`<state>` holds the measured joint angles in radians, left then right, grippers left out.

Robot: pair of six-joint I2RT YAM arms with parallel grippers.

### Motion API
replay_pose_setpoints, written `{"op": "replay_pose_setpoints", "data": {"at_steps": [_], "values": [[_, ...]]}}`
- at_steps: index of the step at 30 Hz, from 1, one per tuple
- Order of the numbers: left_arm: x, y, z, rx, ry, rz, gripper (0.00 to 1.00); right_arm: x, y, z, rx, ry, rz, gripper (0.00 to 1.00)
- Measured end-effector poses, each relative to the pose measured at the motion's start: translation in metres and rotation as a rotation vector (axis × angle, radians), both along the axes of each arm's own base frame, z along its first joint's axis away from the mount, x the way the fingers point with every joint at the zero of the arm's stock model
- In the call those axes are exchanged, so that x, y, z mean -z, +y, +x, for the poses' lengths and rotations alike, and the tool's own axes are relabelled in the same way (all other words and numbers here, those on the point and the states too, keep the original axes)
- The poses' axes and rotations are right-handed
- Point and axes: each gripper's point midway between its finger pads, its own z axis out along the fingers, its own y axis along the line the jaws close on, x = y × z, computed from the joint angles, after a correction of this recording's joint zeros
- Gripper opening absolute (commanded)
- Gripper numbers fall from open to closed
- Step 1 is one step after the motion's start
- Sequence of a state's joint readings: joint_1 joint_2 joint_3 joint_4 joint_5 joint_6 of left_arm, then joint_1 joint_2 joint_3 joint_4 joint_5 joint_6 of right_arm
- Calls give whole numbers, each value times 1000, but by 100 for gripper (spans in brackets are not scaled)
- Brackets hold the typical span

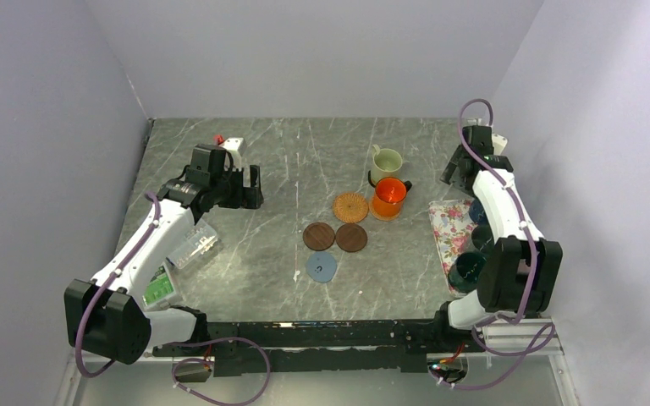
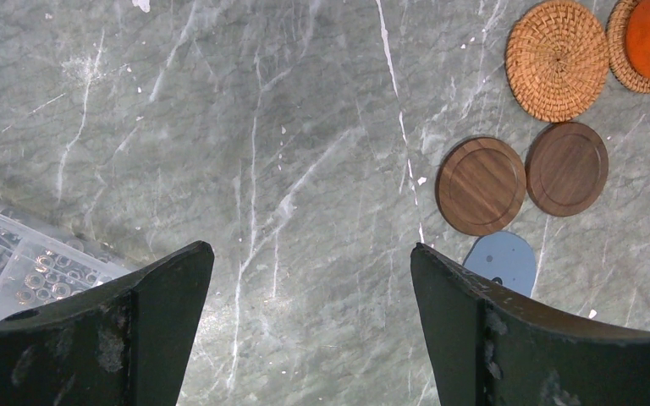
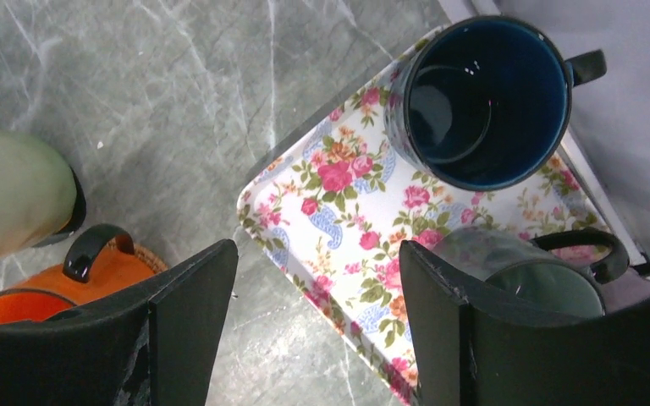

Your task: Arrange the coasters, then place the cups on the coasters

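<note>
1. Grey marble covers the table [image 1: 245, 262], and pale walls close it in on three sides.
2. Farthest left, a clear plastic box [image 1: 193, 245] lies just beside my left arm [image 1: 140, 245]. My left wrist camera shows small metal rings inside it.
3. My left gripper [image 1: 252, 188] hangs over bare marble, left of the coasters. Its fingers are spread wide and grasp nothing.
4. Near the table's middle, four coasters lie flat and bare.
   - A brown coaster [image 1: 319, 236] and a second brown coaster [image 1: 351, 238] sit just beside each other.
   - A blue-grey coaster [image 1: 322, 268] lies just in front of them, toward me.
   - A woven coaster [image 1: 350, 206] lies just behind them.
5. Just right of that woven coaster, the orange cup [image 1: 388, 197] stands upright on a second woven coaster [image 2: 618, 51]. Its black handle points to the right.
6. The cream cup [image 1: 385, 166] stands upright just behind the orange cup. A dark edge shows at its base, and I cannot tell whether that is a coaster.
7. My right gripper [image 3: 317, 254] hovers above the far end of the floral tray [image 1: 447, 233]. Its fingers are released and apart, with nothing between them.
8. The tray lies along the table's right edge.
   - A dark blue cup [image 3: 482, 101] stands upright at its far end.
   - A grey cup [image 3: 525, 271] stands just nearer.
   - A dark green cup [image 1: 467, 269] stands at the near end, partly hidden by my right arm [image 1: 508, 220].
</note>
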<state>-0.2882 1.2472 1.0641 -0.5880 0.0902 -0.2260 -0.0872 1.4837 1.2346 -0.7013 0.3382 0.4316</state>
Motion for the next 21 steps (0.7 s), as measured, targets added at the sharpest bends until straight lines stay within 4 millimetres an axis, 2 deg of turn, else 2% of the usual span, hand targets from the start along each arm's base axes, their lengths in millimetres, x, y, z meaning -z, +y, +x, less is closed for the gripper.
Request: {"op": "replay_pose_setpoints", "data": {"at_steps": [5, 11, 14, 21], "values": [[0, 0, 0, 0, 1, 0, 93, 5, -18, 6, 27, 0, -22, 75], [0, 0, 0, 0, 1, 0, 93, 23, -48, 6, 90, 28, -26, 73], [0, 0, 0, 1, 1, 0, 93, 35, -55, 6, 101, 46, -20, 70], [1, 0, 0, 1, 3, 0, 93, 69, -57, 5, 71, 114, 4, 48]]}}
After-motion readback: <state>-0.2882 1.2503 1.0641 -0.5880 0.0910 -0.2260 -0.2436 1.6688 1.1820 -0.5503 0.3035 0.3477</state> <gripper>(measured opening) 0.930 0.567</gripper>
